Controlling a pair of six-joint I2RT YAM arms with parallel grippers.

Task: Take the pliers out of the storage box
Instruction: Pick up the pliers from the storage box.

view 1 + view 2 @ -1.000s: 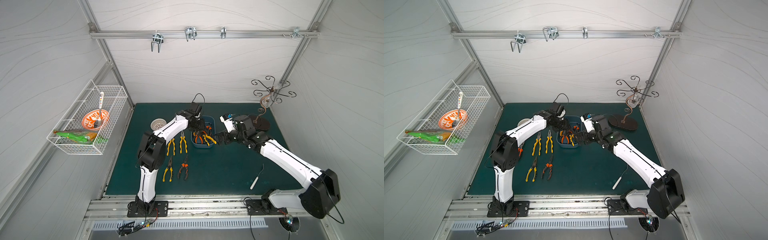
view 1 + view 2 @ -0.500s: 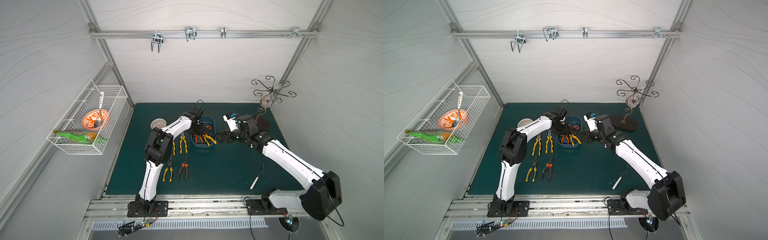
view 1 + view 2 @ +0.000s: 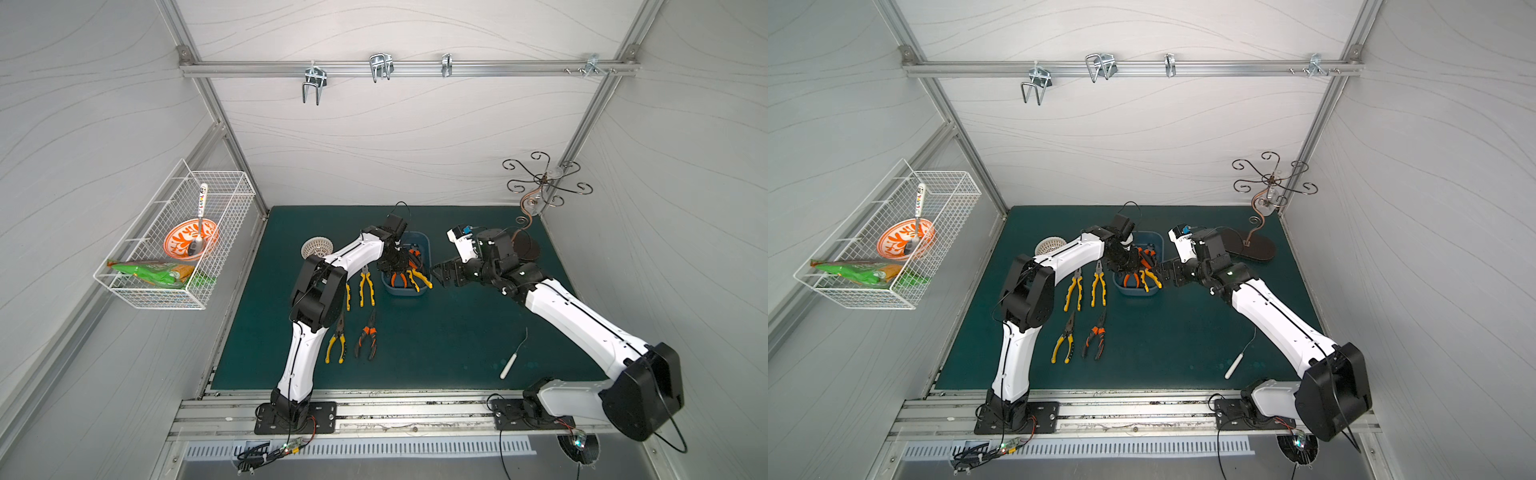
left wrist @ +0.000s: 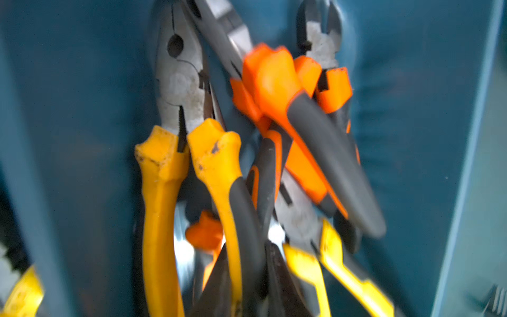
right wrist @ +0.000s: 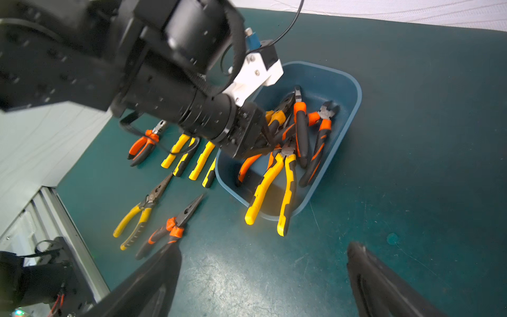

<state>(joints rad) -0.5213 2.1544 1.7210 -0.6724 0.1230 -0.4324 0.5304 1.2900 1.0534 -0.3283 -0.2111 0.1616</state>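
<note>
Inside the storage box, near the middle of the green mat, the left gripper dips steeply into the heap of pliers. Its arm is sharply folded at the elbow and reaches in from 7 o'clock. Its jaws are pressed together among the handles, though which handle they pinch, if any, cannot be told. Two yellow handles overhang the box's rim at 5 o'clock. At 3 o'clock of the box, just beside its wall, the right gripper hangs low over the mat with jaws spread wide and nothing between them, its forearm stretched in from 4 o'clock. Other pliers lie on the mat at 7 to 9 o'clock of the box.
</note>
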